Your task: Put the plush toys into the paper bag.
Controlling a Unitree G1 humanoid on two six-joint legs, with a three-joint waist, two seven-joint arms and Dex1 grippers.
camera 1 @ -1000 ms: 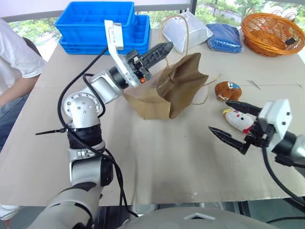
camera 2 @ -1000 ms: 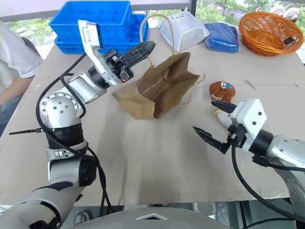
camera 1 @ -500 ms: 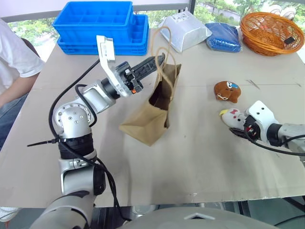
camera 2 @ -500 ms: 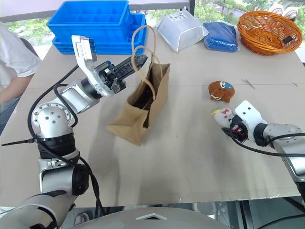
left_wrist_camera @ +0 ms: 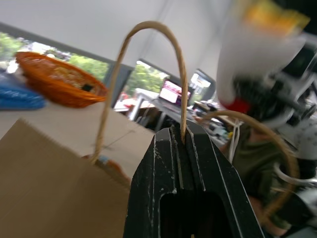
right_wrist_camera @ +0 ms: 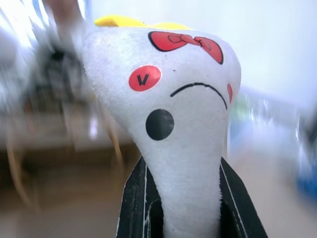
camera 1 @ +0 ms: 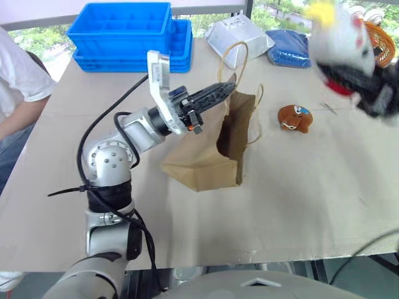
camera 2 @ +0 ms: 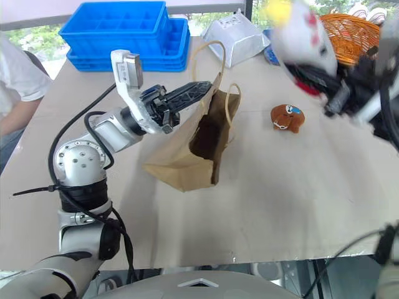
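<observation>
Paper bag (camera 1: 215,149): stood open on the table, one cord handle (left_wrist_camera: 148,59) pinched by the left gripper (camera 1: 218,94).
White toy (right_wrist_camera: 168,129): clamped in the right gripper (right_wrist_camera: 181,213), raised above the table.
Brown toy (camera 1: 296,118): left lying beside the bag.
Progress: nothing bagged yet; both toys remain.

Brown kraft paper bag (camera 1: 212,156) with tan cord handles; white plush toy (right_wrist_camera: 168,129) with red bow, yellow tuft; brown plush toy (camera 1: 295,118), blue patch; blue crates (camera 1: 124,31); orange basket (camera 2: 349,34)

Lab or office: paper-covered table (camera 1: 299,187), blue bins (camera 1: 124,31), laptop (left_wrist_camera: 174,92), big windows.
</observation>
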